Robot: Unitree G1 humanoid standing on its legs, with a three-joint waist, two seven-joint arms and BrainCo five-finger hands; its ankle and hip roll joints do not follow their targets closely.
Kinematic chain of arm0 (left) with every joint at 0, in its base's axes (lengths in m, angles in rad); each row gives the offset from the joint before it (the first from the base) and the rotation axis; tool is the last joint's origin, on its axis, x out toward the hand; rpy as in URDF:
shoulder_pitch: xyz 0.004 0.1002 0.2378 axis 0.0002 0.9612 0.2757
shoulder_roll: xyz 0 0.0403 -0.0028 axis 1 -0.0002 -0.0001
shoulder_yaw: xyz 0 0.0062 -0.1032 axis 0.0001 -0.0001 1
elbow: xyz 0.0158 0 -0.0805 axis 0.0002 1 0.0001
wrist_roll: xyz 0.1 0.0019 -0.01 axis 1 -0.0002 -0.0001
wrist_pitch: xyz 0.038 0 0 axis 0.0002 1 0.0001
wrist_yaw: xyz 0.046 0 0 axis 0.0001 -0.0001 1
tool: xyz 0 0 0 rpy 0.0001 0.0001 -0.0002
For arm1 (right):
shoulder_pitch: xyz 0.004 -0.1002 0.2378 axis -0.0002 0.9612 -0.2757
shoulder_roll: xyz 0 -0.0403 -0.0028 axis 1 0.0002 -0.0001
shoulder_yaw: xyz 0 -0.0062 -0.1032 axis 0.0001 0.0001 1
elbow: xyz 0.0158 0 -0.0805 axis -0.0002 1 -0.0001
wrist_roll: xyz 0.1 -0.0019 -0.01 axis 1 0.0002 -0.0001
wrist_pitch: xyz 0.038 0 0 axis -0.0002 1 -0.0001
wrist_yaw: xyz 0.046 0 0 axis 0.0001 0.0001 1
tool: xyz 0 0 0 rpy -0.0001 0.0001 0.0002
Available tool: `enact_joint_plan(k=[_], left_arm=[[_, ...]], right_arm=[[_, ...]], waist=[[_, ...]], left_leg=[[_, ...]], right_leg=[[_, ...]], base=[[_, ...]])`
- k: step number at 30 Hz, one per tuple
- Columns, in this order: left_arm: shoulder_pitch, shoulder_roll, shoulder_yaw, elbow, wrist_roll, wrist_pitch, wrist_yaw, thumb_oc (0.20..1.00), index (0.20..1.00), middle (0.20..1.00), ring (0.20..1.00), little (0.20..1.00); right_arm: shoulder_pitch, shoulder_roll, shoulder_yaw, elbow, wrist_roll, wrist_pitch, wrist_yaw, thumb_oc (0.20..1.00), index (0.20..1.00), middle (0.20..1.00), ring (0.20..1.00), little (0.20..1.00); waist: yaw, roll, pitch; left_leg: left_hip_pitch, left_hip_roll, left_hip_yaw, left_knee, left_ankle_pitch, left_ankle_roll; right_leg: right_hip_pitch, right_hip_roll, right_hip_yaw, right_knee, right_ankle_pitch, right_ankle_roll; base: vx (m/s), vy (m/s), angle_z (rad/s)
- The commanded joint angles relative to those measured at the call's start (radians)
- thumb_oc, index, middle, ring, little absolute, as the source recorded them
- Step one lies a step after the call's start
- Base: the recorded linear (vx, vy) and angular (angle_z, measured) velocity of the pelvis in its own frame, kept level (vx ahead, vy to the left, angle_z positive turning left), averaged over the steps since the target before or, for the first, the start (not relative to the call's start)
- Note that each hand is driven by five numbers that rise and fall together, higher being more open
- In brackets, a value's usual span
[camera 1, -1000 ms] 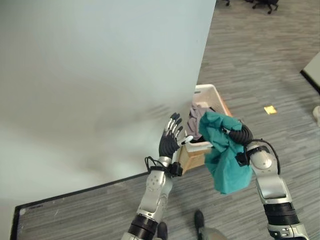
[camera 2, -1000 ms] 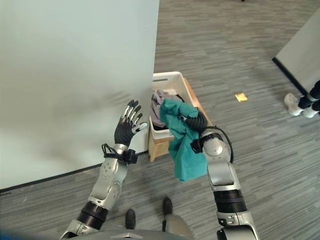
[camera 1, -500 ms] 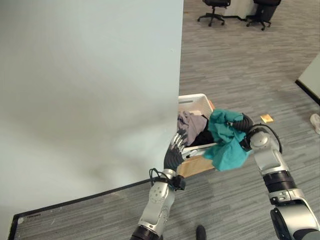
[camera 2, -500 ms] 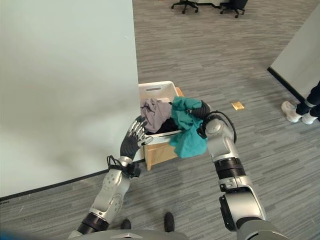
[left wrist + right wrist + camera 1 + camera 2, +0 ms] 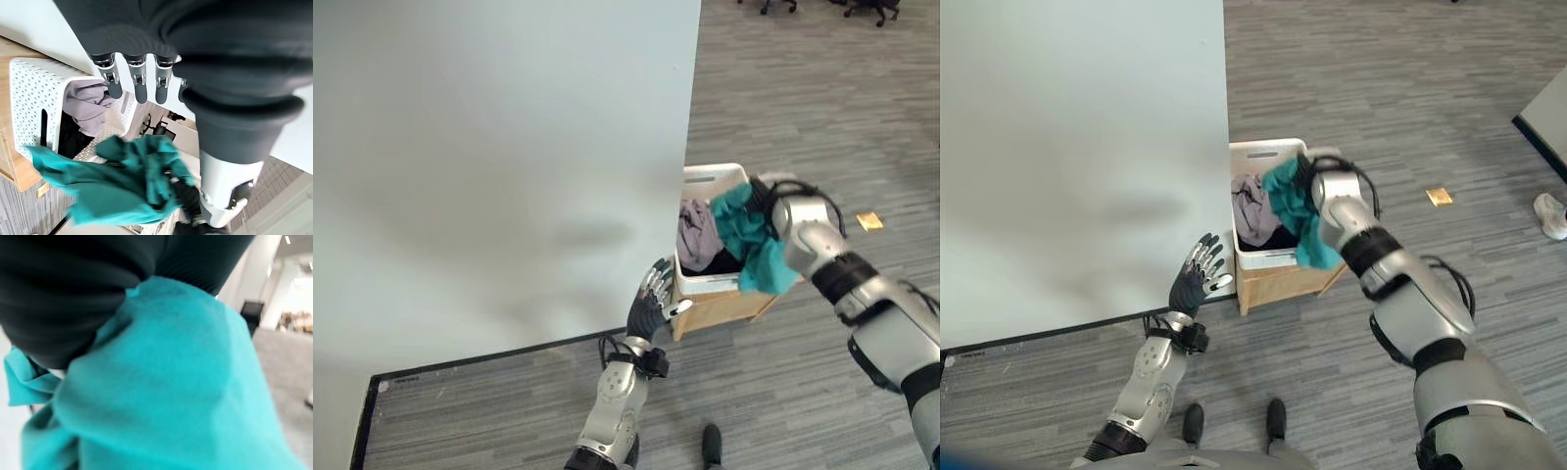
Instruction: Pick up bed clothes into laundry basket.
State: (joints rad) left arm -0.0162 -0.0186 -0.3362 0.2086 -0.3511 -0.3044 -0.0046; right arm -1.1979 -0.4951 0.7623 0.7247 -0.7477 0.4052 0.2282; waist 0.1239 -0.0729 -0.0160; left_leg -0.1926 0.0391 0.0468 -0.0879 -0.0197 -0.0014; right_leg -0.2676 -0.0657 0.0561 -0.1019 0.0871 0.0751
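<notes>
Right hand has its fingers closed on the teal garment; the cloth hangs over the white laundry basket, draping its near rim. Inside sits a grey garment, and the left hand, fingers spread, hovers beside the basket's wooden stand.

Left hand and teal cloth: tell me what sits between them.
In the left eye view, the white laundry basket's near rim and grey clothes lie between the left hand and teal cloth.
</notes>
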Motion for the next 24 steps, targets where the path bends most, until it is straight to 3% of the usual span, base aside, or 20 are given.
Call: enact_joint_plan(k=[1,4,11,17,24], left_arm=[[-0.140,-0.036,-0.026,-0.059,-0.021,-0.048,-0.013,1.000,1.000,1.000,1.000,1.000],[-0.141,-0.023,-0.015,-0.073,-0.023,-0.048,-0.015,1.000,1.000,1.000,1.000,1.000],[-0.181,0.003,-0.008,-0.099,-0.018,-0.046,0.008,1.000,1.000,1.000,1.000,1.000],[-0.222,0.005,-0.001,-0.098,-0.007,-0.046,0.027,1.000,1.000,1.000,1.000,1.000],[-0.276,0.024,0.017,-0.082,0.006,-0.058,0.067,1.000,1.000,1.000,1.000,1.000]], right_arm=[[-0.278,-0.117,0.097,0.067,-0.123,-0.003,0.030,0.200,0.200,0.200,0.200,0.200],[-0.335,-0.154,0.152,0.055,-0.132,-0.016,0.052,0.200,0.200,0.200,0.200,0.200],[-0.511,-0.297,0.314,0.139,-0.083,-0.034,0.017,0.200,0.200,0.200,0.200,0.200],[-0.546,-0.354,0.322,0.167,-0.036,-0.033,-0.045,0.200,0.200,0.200,0.200,0.200],[-0.532,-0.398,0.272,0.166,0.003,-0.003,-0.094,0.200,0.200,0.200,0.200,0.200]], waist=[[0.021,-0.017,0.062],[0.015,-0.017,0.074],[0.006,-0.053,0.148],[0.003,-0.071,0.186],[0.020,-0.118,0.229]], left_leg=[[-0.027,0.037,-0.026,0.001,0.073,-0.025],[-0.039,0.038,-0.030,0.001,0.075,-0.024],[-0.134,0.049,-0.038,0.001,0.096,-0.032],[-0.215,0.059,-0.051,0.001,0.111,-0.039],[-0.329,0.074,-0.086,0.001,0.129,-0.049]], right_leg=[[0.024,0.035,-0.076,0.015,-0.013,-0.074],[0.012,0.034,-0.077,0.015,-0.012,-0.073],[-0.090,0.041,-0.085,0.015,0.010,-0.074],[-0.168,0.042,-0.096,0.015,0.021,-0.071],[-0.268,0.049,-0.134,0.015,0.029,-0.061]], base=[[0.00,-0.022,0.11],[-0.02,-0.015,0.13],[-0.05,-0.030,0.00],[-0.05,-0.018,0.10],[-0.01,-0.016,0.12]])
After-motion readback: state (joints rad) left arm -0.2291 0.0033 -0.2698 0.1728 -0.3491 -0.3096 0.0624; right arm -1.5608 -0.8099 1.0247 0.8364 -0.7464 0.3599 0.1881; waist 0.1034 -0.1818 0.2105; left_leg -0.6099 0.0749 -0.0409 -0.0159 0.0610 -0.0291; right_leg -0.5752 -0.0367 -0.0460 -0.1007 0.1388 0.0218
